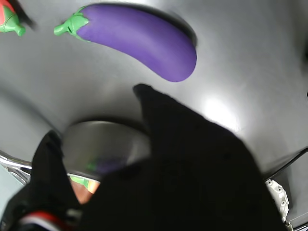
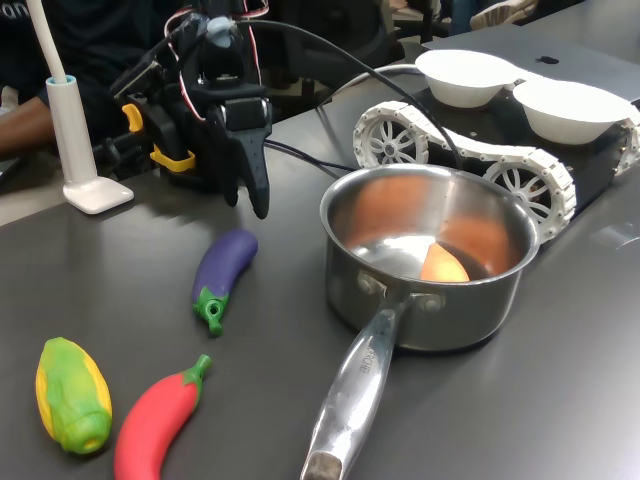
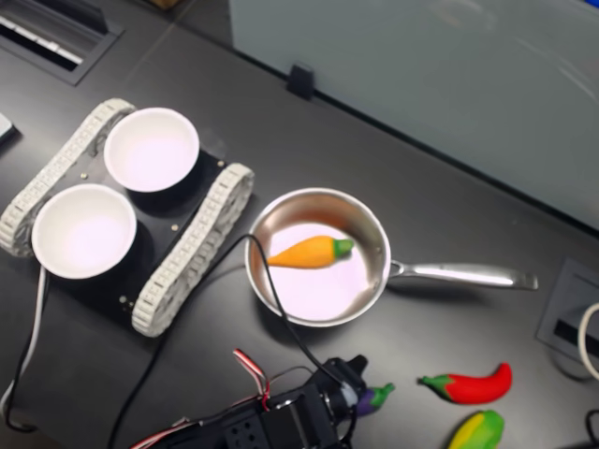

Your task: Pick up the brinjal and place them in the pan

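Note:
The brinjal [image 1: 139, 41] is a glossy purple toy with a green cap, lying on the dark table. In the first exterior view the brinjal [image 2: 225, 265] lies left of the pan [image 2: 440, 315], stem toward the camera. My gripper [image 2: 247, 205] hangs just behind and above it, black fingers pointing down, open and empty. In the wrist view the gripper [image 1: 96, 113] shows a gap between its two fingers, apart from the brinjal. From the second exterior view, the gripper [image 3: 351, 374] partly covers the brinjal [image 3: 374, 398], below the steel pan [image 3: 374, 234].
An orange toy carrot [image 3: 304, 253] lies inside the pan. A red chilli [image 2: 155, 420] and a corn cob [image 2: 70, 395] lie near the front. Two white bowls [image 2: 465, 75] sit on a tracked base behind the pan. A white stand [image 2: 85, 180] and a person's arm [image 2: 20, 125] are at the first exterior view's left.

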Action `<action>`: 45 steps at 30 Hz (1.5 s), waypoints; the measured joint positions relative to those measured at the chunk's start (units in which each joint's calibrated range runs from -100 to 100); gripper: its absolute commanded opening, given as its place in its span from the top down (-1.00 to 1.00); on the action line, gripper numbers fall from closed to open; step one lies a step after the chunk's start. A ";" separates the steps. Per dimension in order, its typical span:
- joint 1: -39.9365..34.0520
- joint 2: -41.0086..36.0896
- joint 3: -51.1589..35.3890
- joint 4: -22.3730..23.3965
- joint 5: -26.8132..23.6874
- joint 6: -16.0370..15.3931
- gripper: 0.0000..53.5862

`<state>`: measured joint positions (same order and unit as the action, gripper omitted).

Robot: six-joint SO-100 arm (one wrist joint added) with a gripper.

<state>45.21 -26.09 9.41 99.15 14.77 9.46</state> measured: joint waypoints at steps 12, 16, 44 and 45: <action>0.00 0.00 4.34 0.00 1.22 3.31 -0.26; 0.00 0.00 4.43 0.00 1.76 4.41 -0.26; -0.99 0.00 10.41 -0.09 9.43 8.17 -0.25; -1.32 0.00 11.13 -0.59 9.62 8.45 -0.25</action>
<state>43.89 -26.09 20.54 98.56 24.40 17.91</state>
